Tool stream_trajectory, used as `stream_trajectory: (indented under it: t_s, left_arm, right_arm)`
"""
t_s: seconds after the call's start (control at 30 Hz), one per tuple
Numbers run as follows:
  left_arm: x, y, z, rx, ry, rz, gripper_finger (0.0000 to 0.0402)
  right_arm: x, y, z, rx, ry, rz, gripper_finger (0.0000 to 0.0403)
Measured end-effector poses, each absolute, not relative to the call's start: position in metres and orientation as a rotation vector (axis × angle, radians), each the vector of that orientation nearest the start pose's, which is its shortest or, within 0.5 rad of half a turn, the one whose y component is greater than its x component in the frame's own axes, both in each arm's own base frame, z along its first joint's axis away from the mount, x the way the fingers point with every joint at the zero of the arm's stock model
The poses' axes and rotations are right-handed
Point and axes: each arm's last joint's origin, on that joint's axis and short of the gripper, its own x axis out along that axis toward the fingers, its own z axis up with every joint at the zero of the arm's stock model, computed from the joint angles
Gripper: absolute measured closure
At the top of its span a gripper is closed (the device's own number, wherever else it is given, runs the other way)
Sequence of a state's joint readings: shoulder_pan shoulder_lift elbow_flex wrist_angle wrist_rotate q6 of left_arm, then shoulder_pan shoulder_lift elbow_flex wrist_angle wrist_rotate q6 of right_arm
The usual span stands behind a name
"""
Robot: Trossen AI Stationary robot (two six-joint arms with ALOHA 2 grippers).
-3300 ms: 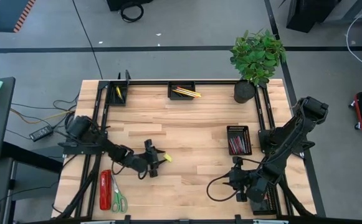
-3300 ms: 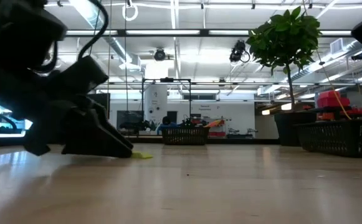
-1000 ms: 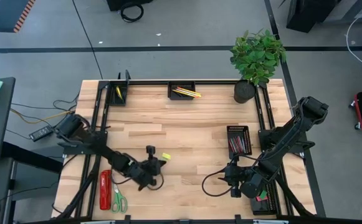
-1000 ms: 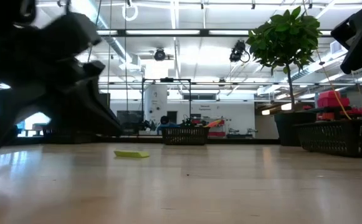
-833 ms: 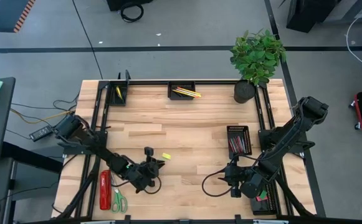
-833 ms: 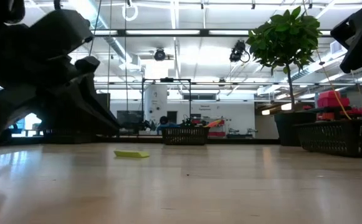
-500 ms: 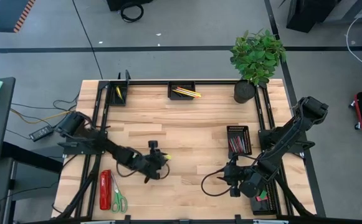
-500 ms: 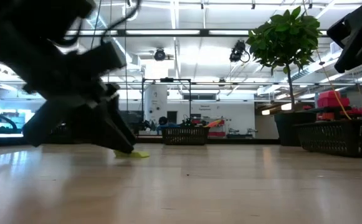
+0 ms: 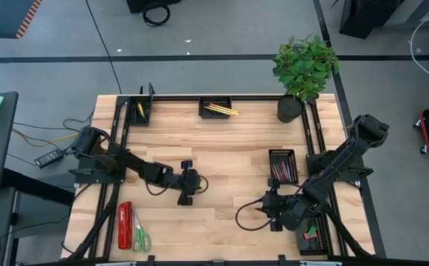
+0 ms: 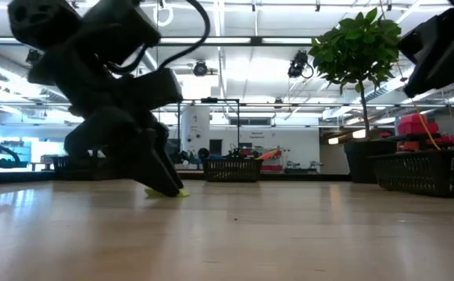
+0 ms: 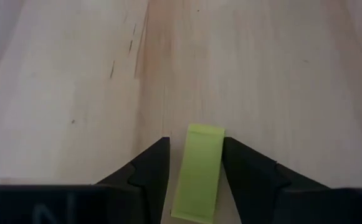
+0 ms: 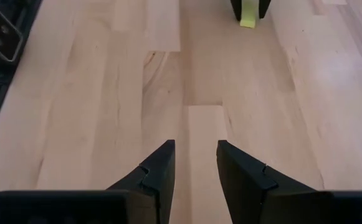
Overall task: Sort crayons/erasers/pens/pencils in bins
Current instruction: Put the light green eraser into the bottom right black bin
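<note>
One eraser (image 11: 199, 169) lies mid-table, toward its left edge; my left gripper (image 11: 196, 165) straddles it, fingers apart, not yet clamped. Next I'd close, lift, and carry it to a bin (image 9: 140, 111). Right gripper (image 12: 195, 163) waits empty, parted, over the open table right of centre.

The left end effector (image 11: 193, 171) straddles the eraser (image 11: 198, 171) lying on the table (image 9: 229, 148), left of the right end effector (image 9: 269, 214).

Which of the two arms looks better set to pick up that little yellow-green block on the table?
The left one, probably. Its hand is already down at the eraser, one finger on each side. The right hand is open over bare wood, far from the eraser.
</note>
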State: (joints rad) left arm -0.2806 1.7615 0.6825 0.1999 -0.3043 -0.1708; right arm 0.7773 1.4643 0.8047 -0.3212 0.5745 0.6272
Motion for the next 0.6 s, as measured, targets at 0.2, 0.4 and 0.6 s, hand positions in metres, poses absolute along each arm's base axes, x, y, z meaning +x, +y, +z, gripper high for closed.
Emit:
stream_trajectory:
  t_s: [0.2,0.4,0.6]
  left_arm:
    - [0.294,-0.059,0.1,-0.03,0.867,0.048,0.0245]
    - [0.293,-0.062,0.099,-0.057,0.878,0.033,0.0271]
    - [0.291,-0.068,0.102,-0.047,0.865,0.035,0.032]
  right_arm:
    - [0.215,0.173,0.187,-0.036,0.776,-0.055,0.0279]
    - [0.222,0.166,0.189,-0.069,0.767,-0.054,0.0279]
    - [0.23,0.158,0.19,-0.081,0.754,-0.067,0.0279]
